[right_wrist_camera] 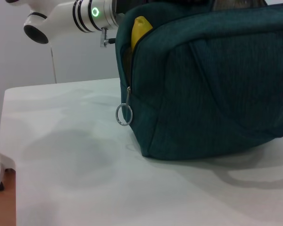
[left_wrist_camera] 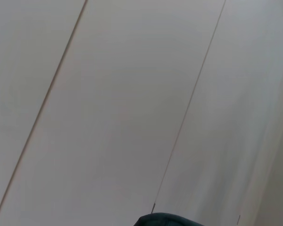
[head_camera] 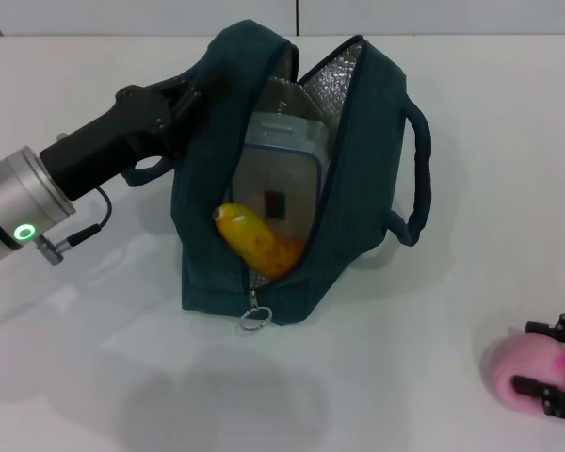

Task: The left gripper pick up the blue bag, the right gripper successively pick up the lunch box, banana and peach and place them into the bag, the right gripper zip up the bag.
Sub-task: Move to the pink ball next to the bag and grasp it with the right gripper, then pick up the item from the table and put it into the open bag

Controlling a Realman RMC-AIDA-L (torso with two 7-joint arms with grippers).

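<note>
The blue bag [head_camera: 358,188] stands unzipped in the middle of the table, showing a silver lining. My left gripper [head_camera: 196,94] is shut on the bag's upper left edge and holds it up. Inside lie the lunch box [head_camera: 281,179] with its clear lid and the banana [head_camera: 256,241], which leans at the near end of the opening. At the lower right the pink peach [head_camera: 525,367] rests on the table, with my right gripper [head_camera: 549,360] closing around it, one black finger on each side. The right wrist view shows the bag [right_wrist_camera: 212,80] and the banana tip [right_wrist_camera: 140,29].
The zip's pull ring [head_camera: 254,320] hangs at the bag's near end, and the right wrist view also catches this ring [right_wrist_camera: 123,114]. A second handle [head_camera: 416,169] loops out on the bag's right side. White table [head_camera: 104,358] lies all around. The left wrist view shows only a pale wall and a sliver of bag [left_wrist_camera: 167,220].
</note>
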